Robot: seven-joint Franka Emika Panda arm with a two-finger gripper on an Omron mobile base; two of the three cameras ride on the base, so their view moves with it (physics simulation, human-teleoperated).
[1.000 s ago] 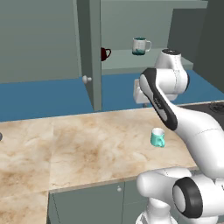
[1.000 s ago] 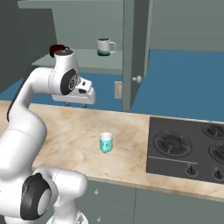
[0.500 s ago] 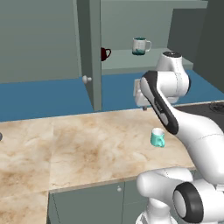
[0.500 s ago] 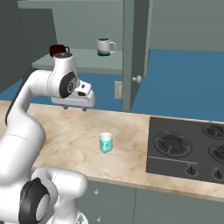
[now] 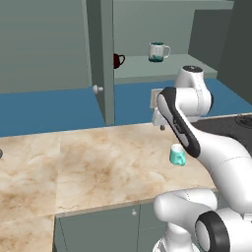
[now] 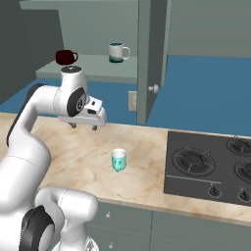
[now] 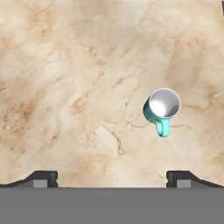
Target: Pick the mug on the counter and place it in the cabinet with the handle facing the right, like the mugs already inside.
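Observation:
The small light-teal mug (image 5: 177,155) stands upright on the beige marbled counter (image 5: 88,167), also seen as the mug (image 6: 118,160) near the counter (image 6: 73,157) front. Looking straight down, the hand view shows the mug (image 7: 162,107) with its white inside and its handle pointing toward the bottom of the picture. My gripper (image 6: 84,126) hangs open above the counter, behind and to one side of the mug, holding nothing. Its fingertips (image 7: 41,177) stand wide apart. The cabinet (image 5: 162,71) above is open, its door (image 5: 101,59) swung out.
On the cabinet shelf stand a white mug with a teal band (image 5: 157,51) and a dark red mug (image 5: 118,60). A black stove (image 6: 211,166) lies to the right of the teal mug. The door's knob (image 6: 153,89) juts out above the counter.
My hand has come down a little toward the counter. The mug has not moved.

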